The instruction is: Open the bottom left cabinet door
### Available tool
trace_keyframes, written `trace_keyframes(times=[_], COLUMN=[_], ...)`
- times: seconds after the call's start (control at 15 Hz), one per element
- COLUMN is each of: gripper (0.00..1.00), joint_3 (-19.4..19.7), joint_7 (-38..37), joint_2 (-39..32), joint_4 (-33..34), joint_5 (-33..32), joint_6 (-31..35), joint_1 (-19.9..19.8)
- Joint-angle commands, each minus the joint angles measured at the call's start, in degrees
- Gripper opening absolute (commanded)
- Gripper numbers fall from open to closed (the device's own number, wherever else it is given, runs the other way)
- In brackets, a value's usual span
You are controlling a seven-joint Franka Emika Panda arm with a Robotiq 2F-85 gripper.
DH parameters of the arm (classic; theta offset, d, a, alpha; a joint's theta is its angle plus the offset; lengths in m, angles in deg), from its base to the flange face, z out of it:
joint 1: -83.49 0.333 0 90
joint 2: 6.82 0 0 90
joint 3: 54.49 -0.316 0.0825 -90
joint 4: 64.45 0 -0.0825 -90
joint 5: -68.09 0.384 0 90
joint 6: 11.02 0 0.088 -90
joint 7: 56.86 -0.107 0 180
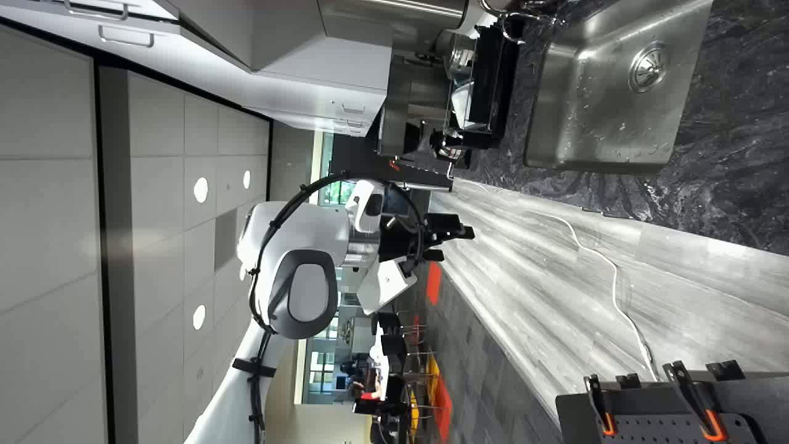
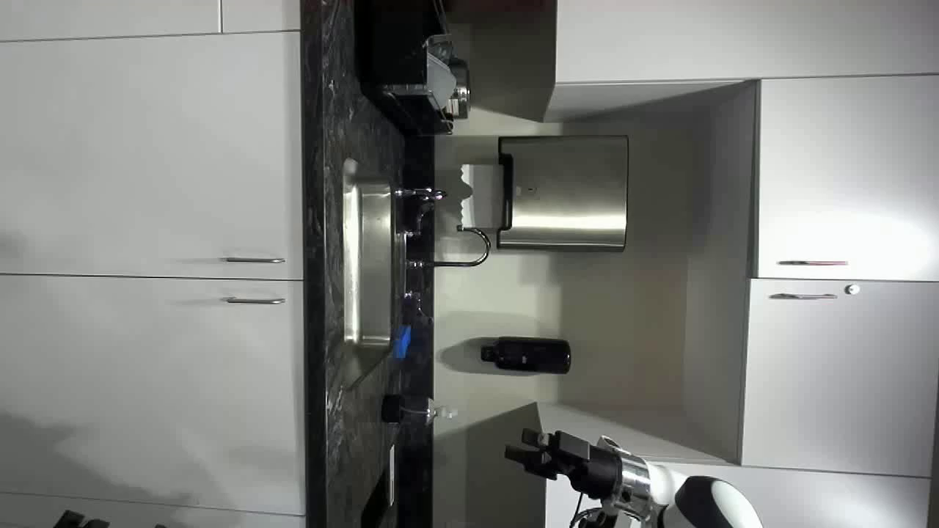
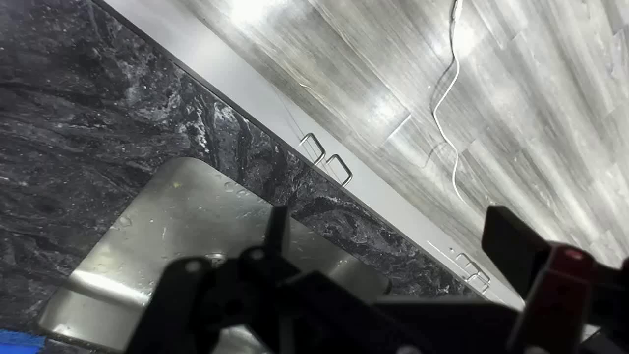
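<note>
The bottom left cabinet door (image 2: 147,154) is a pale grey-white flat panel below the counter, in an exterior view turned on its side. It is shut, flush with its neighbour, and has a bar handle (image 2: 254,259) near its upper inner corner. In the wrist view the door (image 3: 388,196) is a foreshortened strip past the counter edge, with its handle (image 3: 340,169) standing out. My gripper (image 2: 519,446) is above counter height, to the right of the sink and away from the door. It is open and empty, fingers wide apart in the wrist view (image 3: 388,216).
The dark stone counter (image 3: 123,123) with the sink (image 3: 196,211) juts over the doors. The neighbouring door (image 2: 147,396) has its handle (image 2: 254,301) close by. A dish rack (image 1: 487,92) stands on the counter. A white cable (image 1: 607,262) crosses the floor. A grey plate (image 1: 653,425) carries clamps.
</note>
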Motion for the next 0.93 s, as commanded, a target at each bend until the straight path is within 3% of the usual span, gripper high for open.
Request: trace_keyframes(times=[0.0,0.47,0.87], gripper=[1.0,1.0,1.0], joint_3=[-1.81,-1.93,-5.42], joint_7=[0.95,1.45,2.67], joint_2=[-0.5,-0.27,1.94], joint_4=[0.18,-0.17,-3.75], joint_5=[1.12,1.37,1.23], joint_6=[-0.3,0.1,1.03], joint_1=[-2.19,-1.97,-0.83])
